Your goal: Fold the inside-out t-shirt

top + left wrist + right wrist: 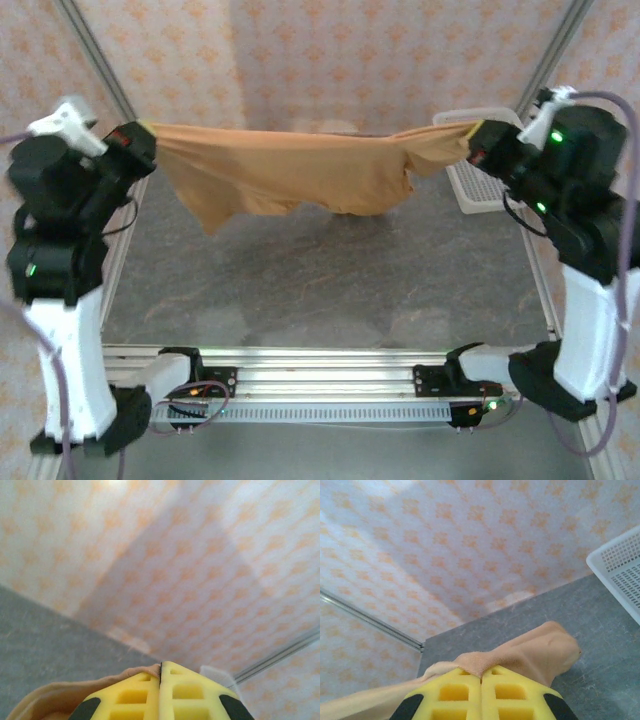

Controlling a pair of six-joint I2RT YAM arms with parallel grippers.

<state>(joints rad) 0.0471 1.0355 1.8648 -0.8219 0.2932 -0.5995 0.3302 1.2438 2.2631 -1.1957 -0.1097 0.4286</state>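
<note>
I held the shirt (300, 175) stretched in the air above the tabletop (330, 280), left claw (148, 140) and right claw (475, 135) each clenched on an end; the spreading step, I judged, next called for lowering it flat.

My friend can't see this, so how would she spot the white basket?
Start at the grey table and go to its far right side, by the right end effector. The white basket lies there; unlike the tan t-shirt stretched beside it, it is stiff and full of small holes.
</note>
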